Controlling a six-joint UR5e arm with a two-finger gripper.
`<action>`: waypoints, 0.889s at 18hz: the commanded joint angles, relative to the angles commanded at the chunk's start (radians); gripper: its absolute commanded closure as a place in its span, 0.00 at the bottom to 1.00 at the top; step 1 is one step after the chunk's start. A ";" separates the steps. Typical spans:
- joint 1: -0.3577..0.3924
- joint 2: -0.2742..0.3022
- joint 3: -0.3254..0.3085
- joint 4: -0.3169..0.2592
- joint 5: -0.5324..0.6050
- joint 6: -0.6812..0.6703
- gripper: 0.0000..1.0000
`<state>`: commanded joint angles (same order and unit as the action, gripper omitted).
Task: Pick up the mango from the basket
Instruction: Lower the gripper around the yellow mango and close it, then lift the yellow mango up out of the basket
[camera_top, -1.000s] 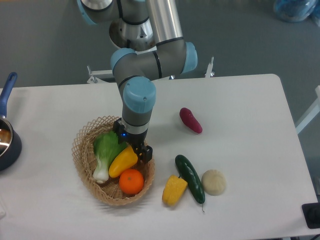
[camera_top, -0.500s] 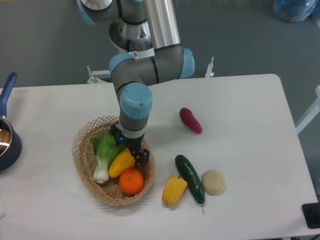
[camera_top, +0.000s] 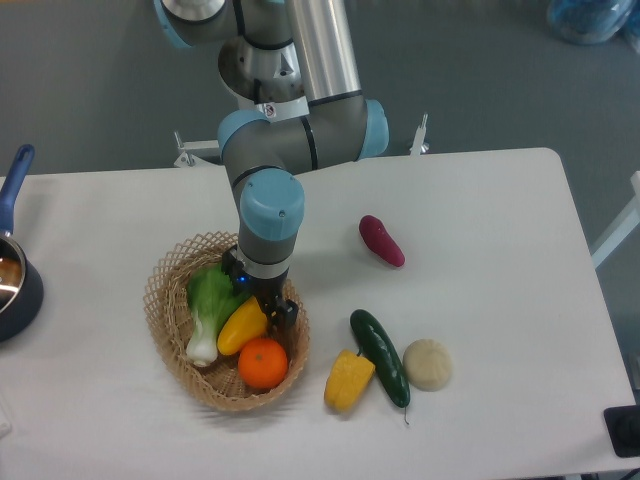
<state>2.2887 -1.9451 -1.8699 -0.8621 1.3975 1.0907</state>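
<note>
Woven wicker basket (camera_top: 168, 300) holds smooth, glossy mango (camera_top: 240, 326).

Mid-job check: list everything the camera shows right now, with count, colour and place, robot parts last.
basket: 1, tan wicker, left-centre of the table
mango: 1, yellow-orange, in the basket, at the gripper
orange: 1, orange, in the basket's near end
bok choy: 1, green with white stem, in the basket's left side
yellow pepper: 1, yellow, on the table right of the basket
cucumber: 1, dark green, beside the yellow pepper
sweet potato: 1, purple-red, centre of the table
round pale item: 1, beige, right of the cucumber
pot: 1, dark blue, left edge
table: 1, white
gripper: 1, black, down in the basket by the mango; open or shut unclear
arm: 1, silver and light blue, above the basket
</note>
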 joint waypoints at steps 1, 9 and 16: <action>0.000 0.002 0.000 0.000 0.000 0.000 0.61; 0.008 0.031 0.014 -0.002 -0.006 0.008 0.67; 0.122 0.155 0.064 0.003 -0.132 -0.006 0.67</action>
<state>2.4112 -1.7904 -1.8055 -0.8590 1.2660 1.0846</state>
